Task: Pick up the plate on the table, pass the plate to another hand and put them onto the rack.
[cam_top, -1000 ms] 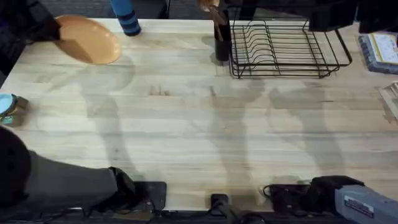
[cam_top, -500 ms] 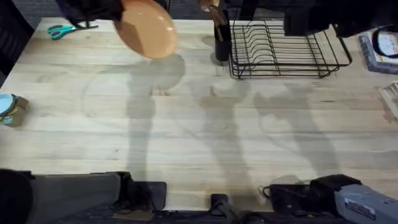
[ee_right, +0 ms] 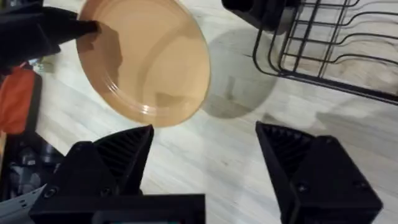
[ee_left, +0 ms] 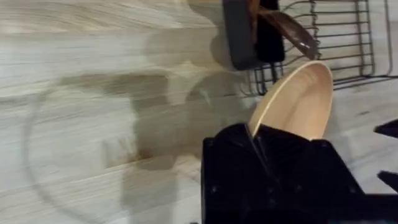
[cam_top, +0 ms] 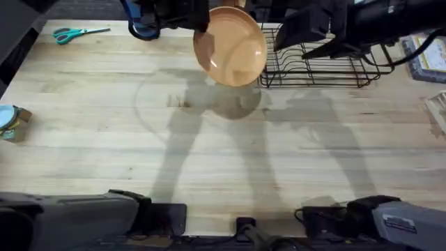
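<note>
Orange plate (cam_top: 230, 46) pinched in left hand (cam_top: 197, 17).

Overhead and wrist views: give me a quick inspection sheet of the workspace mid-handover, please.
Surface: wooden table, arm shadows across it.
Job's things: plate lifted off the table, tilted, beside the empty rack.
Clutter: scissors at far left; utensil holder by the rack; small teal item at the left edge.
Grippers: left gripper shut on the plate's rim; right gripper open, facing the plate, apart from it.
Cables: some at the near edge by the bases.
Surroundings: packaged items at far right.
</note>
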Motion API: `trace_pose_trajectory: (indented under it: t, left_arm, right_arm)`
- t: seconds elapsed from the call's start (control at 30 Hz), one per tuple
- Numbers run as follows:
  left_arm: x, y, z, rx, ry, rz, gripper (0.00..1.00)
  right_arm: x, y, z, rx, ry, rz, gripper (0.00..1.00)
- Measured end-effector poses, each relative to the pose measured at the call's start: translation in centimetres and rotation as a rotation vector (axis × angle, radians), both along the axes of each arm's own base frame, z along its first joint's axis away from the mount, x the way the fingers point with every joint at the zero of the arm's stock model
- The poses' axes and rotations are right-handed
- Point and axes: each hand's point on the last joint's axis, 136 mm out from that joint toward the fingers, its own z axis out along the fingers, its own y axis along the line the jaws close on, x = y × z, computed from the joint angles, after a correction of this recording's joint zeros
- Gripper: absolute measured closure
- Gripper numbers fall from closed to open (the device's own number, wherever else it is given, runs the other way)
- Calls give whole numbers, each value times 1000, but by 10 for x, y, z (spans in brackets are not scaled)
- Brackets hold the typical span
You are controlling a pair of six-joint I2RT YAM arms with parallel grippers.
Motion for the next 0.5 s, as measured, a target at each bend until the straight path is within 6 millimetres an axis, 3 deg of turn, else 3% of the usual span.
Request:
trace_pose_trajectory:
  t: [0.5]
  left_arm:
    - [-6, -12, 2, -59, 19, -42, 957]
  right_arm:
    - [-1, 1, 1, 9, 3, 4, 9]
